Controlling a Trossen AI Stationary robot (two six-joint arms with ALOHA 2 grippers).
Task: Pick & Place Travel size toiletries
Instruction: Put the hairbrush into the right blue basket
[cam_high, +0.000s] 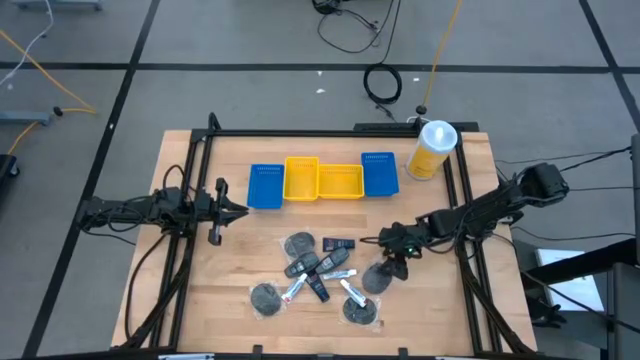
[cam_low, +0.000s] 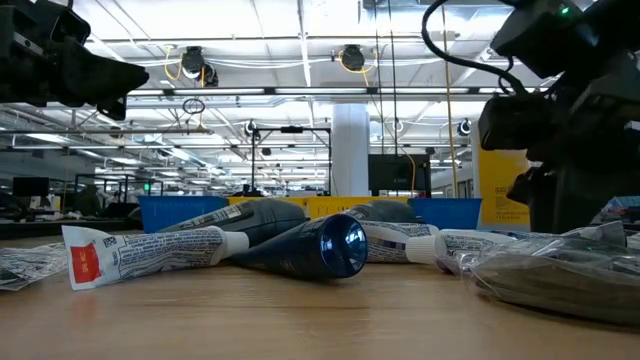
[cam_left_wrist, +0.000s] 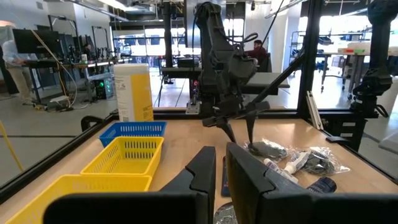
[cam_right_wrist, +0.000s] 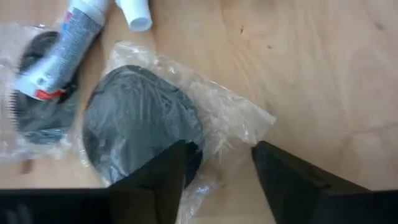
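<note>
On a butcher-block table (cam_high: 200, 300), the left gripper (cam_high: 238, 209) waits clenched beside the trays (cam_high: 320, 180). Right of the toiletry pile (cam_high: 315, 275), the right gripper (cam_right_wrist: 217, 163) hangs parted over a wrapped grey disc (cam_right_wrist: 140, 127); straddling the disc itself, not loose wrap, should grip best.

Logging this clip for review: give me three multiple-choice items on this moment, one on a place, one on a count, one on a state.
1. Where is the right gripper?
A. over a wrapped grey disc
B. above the yellow trays
C. beside the tall yellow bottle

2. How many trays stand in the row?
A. two
B. four
C. six

3. How do the left gripper fingers stand?
A. spread wide
B. shut, holding nothing
C. clamped on a tube

Answers: 1 A, the right wrist view shows its open fingers over the disc's clear wrap. 2 B, the high view shows a blue tray, two yellow trays and another blue one. 3 B, its fingers meet, away from the pile.
</note>
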